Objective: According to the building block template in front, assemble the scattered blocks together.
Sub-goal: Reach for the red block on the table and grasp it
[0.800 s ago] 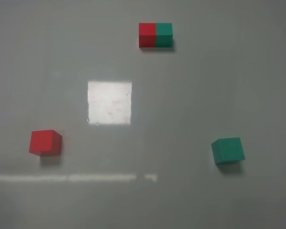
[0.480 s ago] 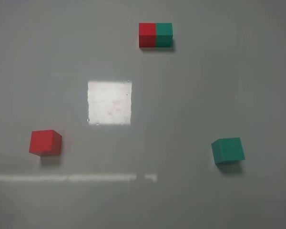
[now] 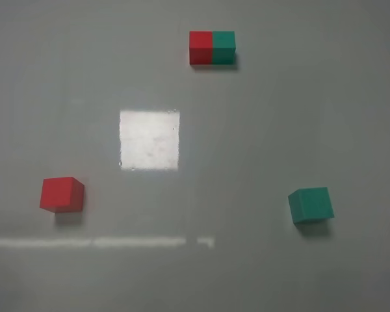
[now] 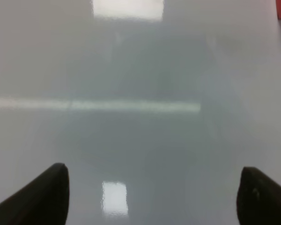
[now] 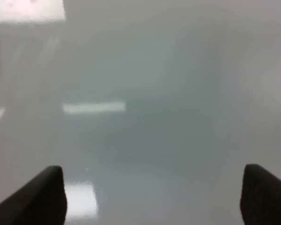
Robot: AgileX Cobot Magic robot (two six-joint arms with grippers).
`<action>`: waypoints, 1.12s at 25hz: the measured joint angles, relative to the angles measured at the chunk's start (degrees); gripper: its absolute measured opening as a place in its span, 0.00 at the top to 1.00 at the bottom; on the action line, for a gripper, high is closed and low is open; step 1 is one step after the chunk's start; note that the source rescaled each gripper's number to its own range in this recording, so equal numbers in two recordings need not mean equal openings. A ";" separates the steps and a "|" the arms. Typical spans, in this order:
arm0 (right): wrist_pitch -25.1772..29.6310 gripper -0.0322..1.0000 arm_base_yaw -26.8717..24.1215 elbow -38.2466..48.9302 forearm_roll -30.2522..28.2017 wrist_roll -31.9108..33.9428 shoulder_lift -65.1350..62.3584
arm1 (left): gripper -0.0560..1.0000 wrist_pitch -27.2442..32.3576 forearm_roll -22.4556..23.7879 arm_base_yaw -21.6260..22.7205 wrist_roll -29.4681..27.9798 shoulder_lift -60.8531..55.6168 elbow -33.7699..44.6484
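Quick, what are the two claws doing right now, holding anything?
Left gripper: open, holding nothing.
Right gripper: open, holding nothing.

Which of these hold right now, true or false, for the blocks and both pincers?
1. The loose red cube touches the loose green cube. False: they lie far apart, red on the left, green on the right.
2. In the exterior high view, the template has its red half on the left. True.
3. The left pincer grips the loose red cube. False: it is open and empty.
4. The right pincer is open, holding nothing. True.
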 joint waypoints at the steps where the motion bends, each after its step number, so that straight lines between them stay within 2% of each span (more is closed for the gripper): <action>1: 0.00 0.00 0.00 0.00 0.00 0.00 0.00 | 0.13 0.00 0.00 0.00 -0.06 0.00 0.00; 5: 0.00 0.00 0.00 0.00 0.00 0.00 0.00 | 0.13 -0.06 0.00 0.00 -0.13 0.00 -0.38; 8: 0.00 0.00 0.00 0.00 0.00 0.00 0.00 | 0.13 -0.44 0.00 0.00 -0.14 1.78 -3.52; 16: 0.00 0.00 0.00 0.00 0.00 0.00 0.00 | 0.13 -2.91 -1.14 0.00 4.86 20.18 -17.79; 17: 0.00 0.03 0.00 0.00 0.00 0.00 0.00 | 0.13 -3.84 -1.59 0.00 6.46 22.01 -19.48; 19: 0.00 0.09 0.00 0.00 0.00 0.00 0.00 | 0.13 -5.51 -3.06 0.00 12.64 26.15 -22.21; 22: 0.00 0.12 0.00 0.00 0.00 0.00 0.00 | 0.13 -6.67 -5.19 0.00 25.01 31.91 -26.13; 25: 0.00 0.13 0.00 0.00 0.00 0.00 0.00 | 0.13 -5.99 -6.63 0.00 33.73 38.01 -30.18; 26: 0.00 0.13 0.00 0.00 0.00 0.00 0.00 | 0.13 -4.60 -7.09 0.00 39.46 41.77 -32.80; 27: 0.00 0.13 0.00 0.00 0.00 0.00 0.00 | 0.13 -4.60 -7.09 0.00 39.46 41.77 -32.80; 28: 0.00 0.13 0.00 0.00 0.00 0.00 0.00 | 0.13 -3.94 -7.30 0.00 43.04 43.62 -34.15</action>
